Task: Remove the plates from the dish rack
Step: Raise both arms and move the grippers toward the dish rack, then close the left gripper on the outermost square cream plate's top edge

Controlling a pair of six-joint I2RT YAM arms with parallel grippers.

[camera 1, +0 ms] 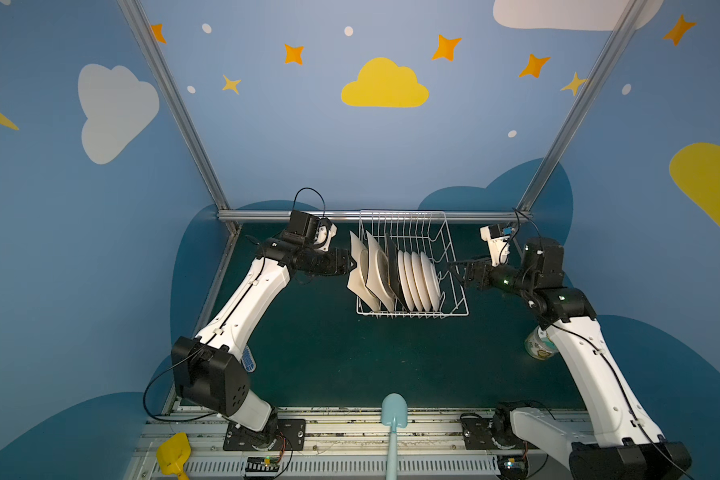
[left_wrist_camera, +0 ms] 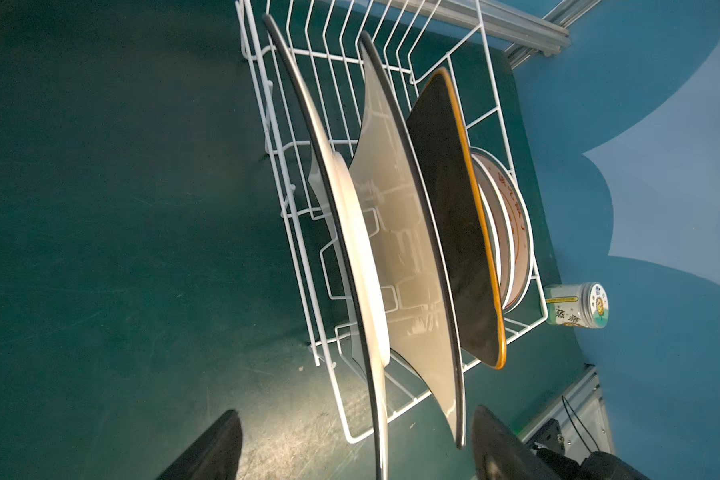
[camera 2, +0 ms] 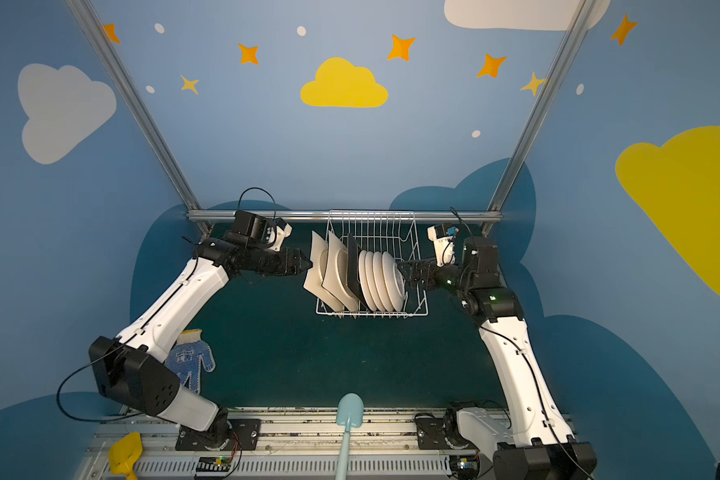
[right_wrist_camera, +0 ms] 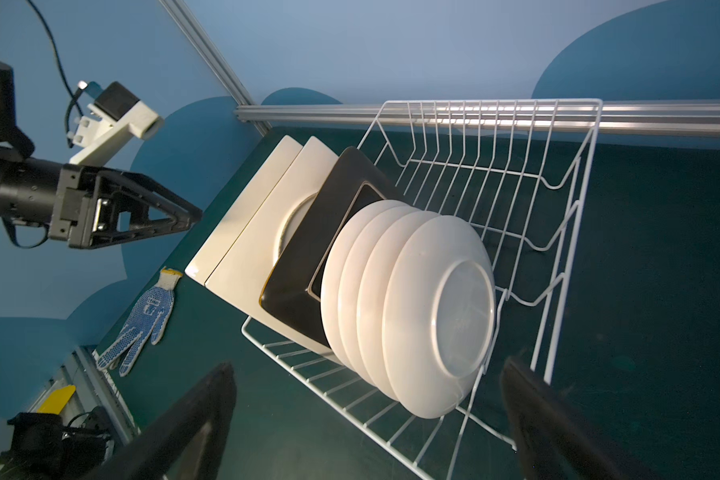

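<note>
The white wire dish rack [camera 1: 412, 316] stands at the back of the green table. In it stand the plates on edge: two cream square plates [camera 1: 356, 270] [left_wrist_camera: 366, 266], a black square plate [camera 1: 393, 270] [left_wrist_camera: 449, 216], and several round white plates [camera 1: 420, 280] [right_wrist_camera: 437, 316]. My left gripper [camera 1: 352, 264] [left_wrist_camera: 356, 413] is open at the rack's left end, and its fingers are just reaching the leftmost cream plate. On the right side my right gripper [camera 1: 454, 266] [right_wrist_camera: 368, 365] is open, with nothing yet between its fingers.
A blue-dotted work glove [camera 2: 190, 361] lies at the left under the left arm. A small jar [camera 1: 537, 343] stands right of the rack by the right arm. A light blue shovel [camera 1: 393, 419] and a yellow scoop [camera 1: 173, 455] lie at the front edge. A metal rail [camera 1: 267, 215] runs behind the rack.
</note>
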